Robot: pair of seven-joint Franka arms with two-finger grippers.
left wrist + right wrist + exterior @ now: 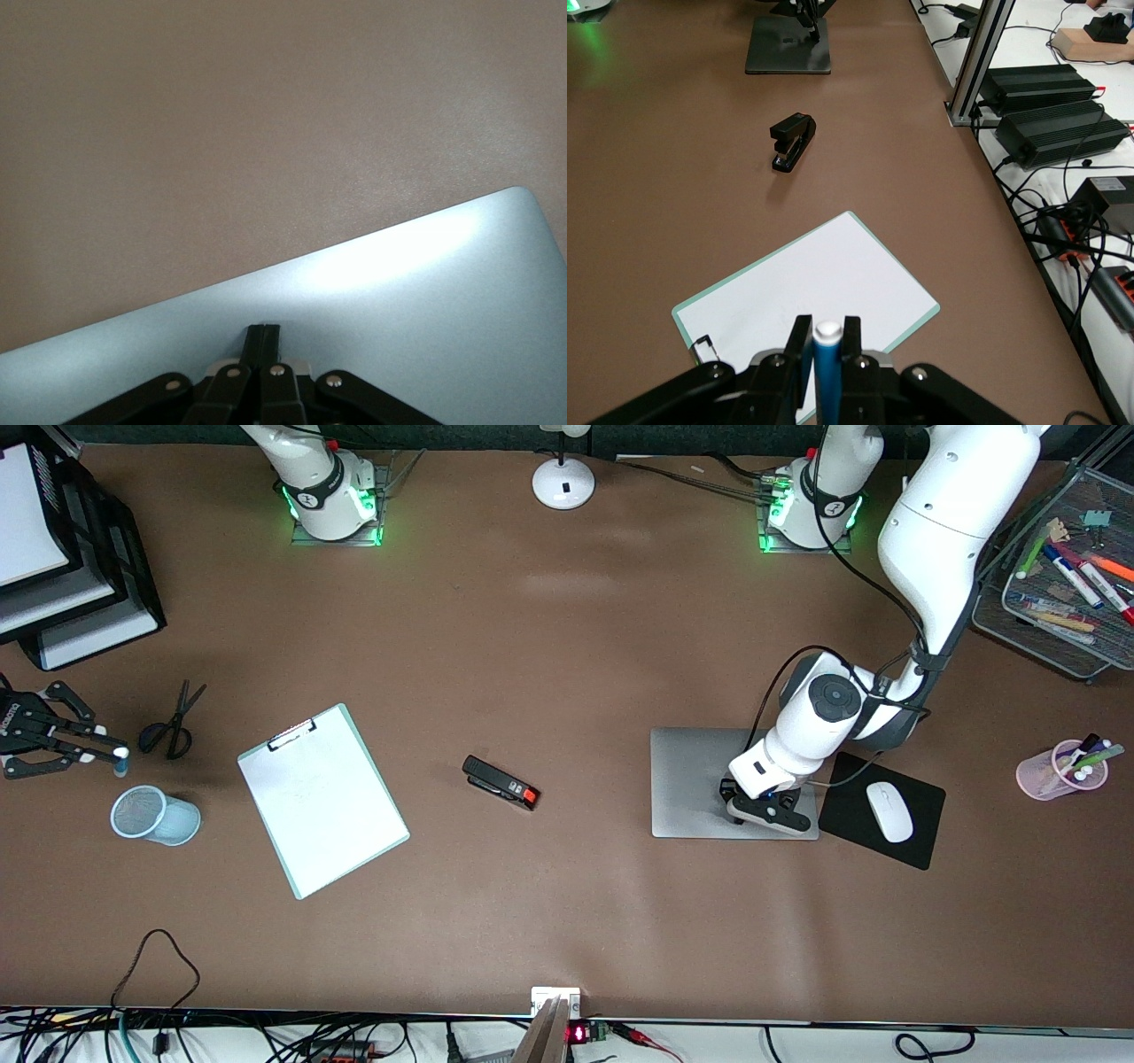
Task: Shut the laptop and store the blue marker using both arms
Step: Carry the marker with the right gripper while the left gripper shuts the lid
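**A:** Where is the laptop (700, 779) now?

**B:** I see it flat on the table (567, 646), lid down, toward the left arm's end, just beside the black mouse pad (921, 815). My left claw (769, 808) rests on the lid with its fingers pressed together, holding nothing. The left wrist view shows the tips touching the grey surface, near the lid's edge.

**A:** And the blue marker (827, 376)?

**B:** It is in my right claw (104, 755), clamped between the two fingers with the white end sticking out. That claw is at the right arm's end of the table, over the spot next to the mesh cup (152, 815) and near the scissors (173, 722).

**A:** What can go wrong?

**B:** I think the cup is standing upright, so the marker may catch on the rim or tip the cup over when I release it. Also, if the left arm slides while lifting, the tips could scratch the lid.

**A:** The arm poses?

**B:** The left arm is folded down steeply over the laptop. The right one is held high above the table, with its claw slanting down.
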